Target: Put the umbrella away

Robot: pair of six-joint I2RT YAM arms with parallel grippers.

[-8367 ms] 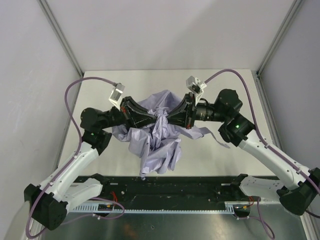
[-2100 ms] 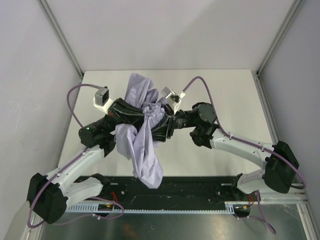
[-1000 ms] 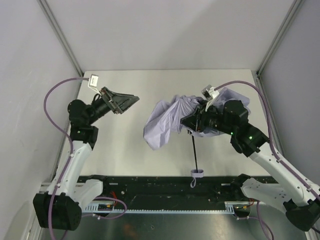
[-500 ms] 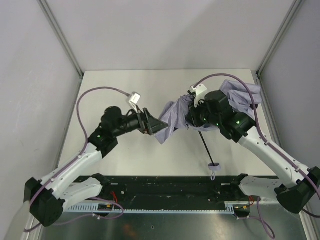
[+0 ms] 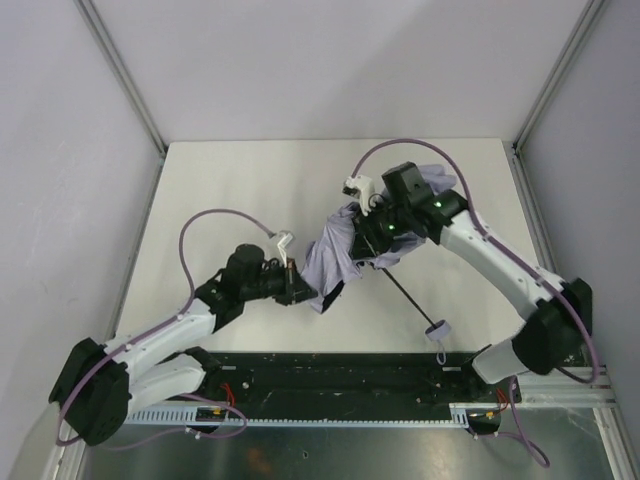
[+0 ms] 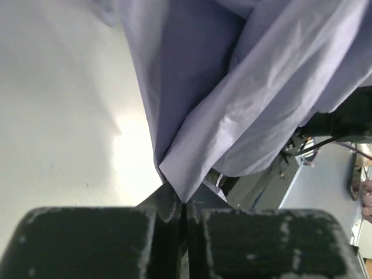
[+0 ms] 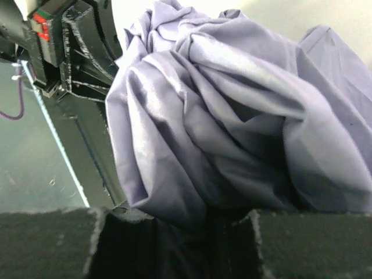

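Top view first: the umbrella (image 5: pixel 335 255) sits over the middle of the surface (image 5: pixel 230 190), with both arms reaching in on it. The lavender-grey canopy (image 5: pixel 328 262) is a crumpled bunch hanging between the two claws. The right claw (image 5: pixel 372 240) comes in from the far right side and is buried in the upper part of the bunch. The left claw (image 5: pixel 303 296) comes in low from the near left and meets the bottom edge of the fabric. The thin black shaft (image 5: pixel 408 298) runs out of the bunch slanting toward the near right, and the little handle (image 5: pixel 437 329) is close to the near edge of the surface.

Left wrist cam: the left claw (image 6: pixel 183 203) is pinched together with hardly any gap, and one pointed corner of the canopy (image 6: pixel 232 104) is caught between the tips. The rest of the fabric drapes up and away from it, with pale surface (image 6: pixel 58 116) off to the left.

Right wrist cam: the right claw (image 7: pixel 174 224) has its two fingers (image 7: pixel 52 244) nearly closed, and a thick wad of canopy (image 7: pixel 232 116) fills the whole space between them, so it's gripping the bunched fabric. The shaft and handle don't show up here.
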